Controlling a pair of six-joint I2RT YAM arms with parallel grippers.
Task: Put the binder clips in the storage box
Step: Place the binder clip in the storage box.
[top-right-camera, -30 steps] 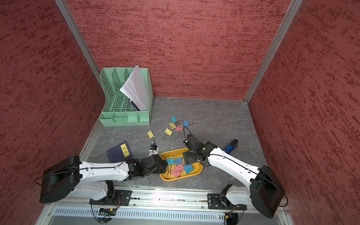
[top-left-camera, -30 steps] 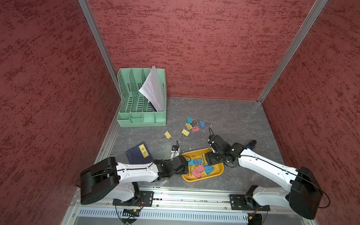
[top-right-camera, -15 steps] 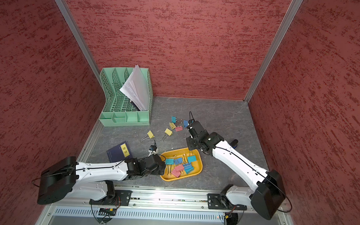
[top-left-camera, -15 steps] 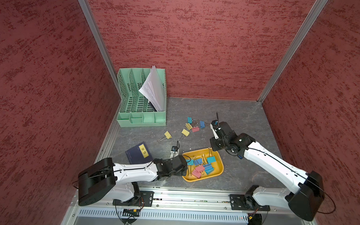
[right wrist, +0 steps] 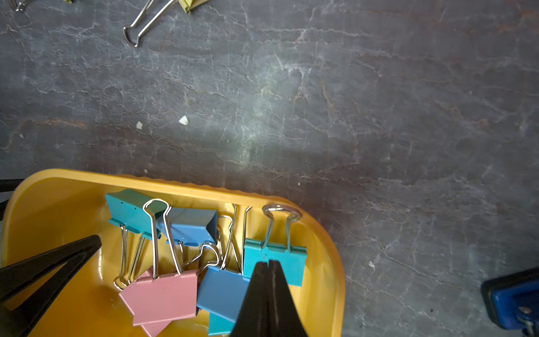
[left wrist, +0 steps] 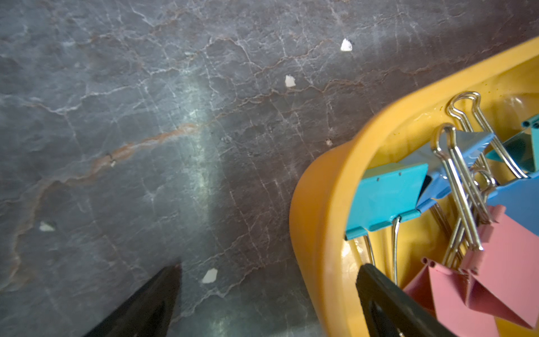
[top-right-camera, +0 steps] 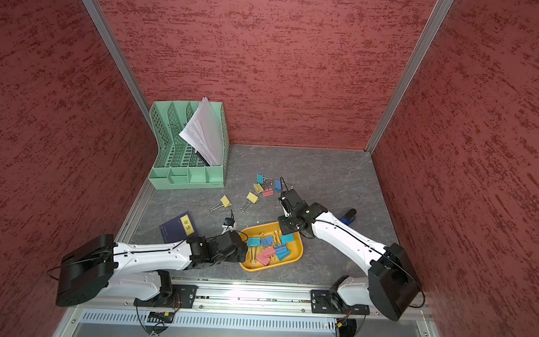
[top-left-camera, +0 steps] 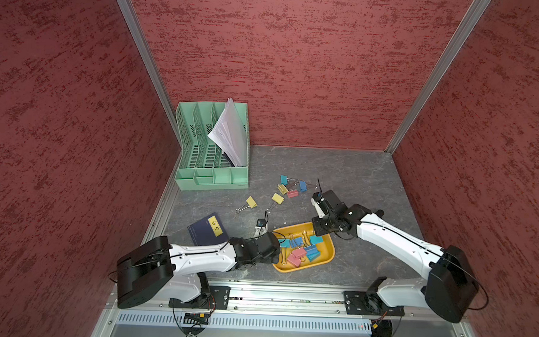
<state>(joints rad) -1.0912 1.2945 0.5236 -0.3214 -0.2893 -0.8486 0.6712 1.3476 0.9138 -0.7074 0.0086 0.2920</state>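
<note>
The yellow storage box (top-left-camera: 324, 252) (top-right-camera: 293, 257) lies near the table's front edge and holds several binder clips (top-left-camera: 302, 254) in teal, blue and pink. My left gripper (left wrist: 269, 267) (top-left-camera: 277, 249) is open and straddles the box's left wall (left wrist: 320, 204), with one finger on the table side and one inside, holding nothing. My right gripper (right wrist: 267, 262) (top-left-camera: 318, 231) is shut and empty above a teal clip (right wrist: 294, 262) at the box's far right corner. More clips lie loose farther back: a mixed cluster (top-left-camera: 292, 188) and two yellow ones (top-left-camera: 251, 202) (top-left-camera: 278, 198).
A mint green file organizer (top-left-camera: 213, 161) with papers stands at the back left. A dark blue booklet (top-left-camera: 207, 232) lies left of the box beside my left arm. A blue stapler (top-right-camera: 350, 216) (right wrist: 513, 297) sits behind my right arm, partly hidden by it.
My right gripper has gone from open to shut. It rose toward the loose clips, then came back over the box's far corner. My left arm has hardly moved.
</note>
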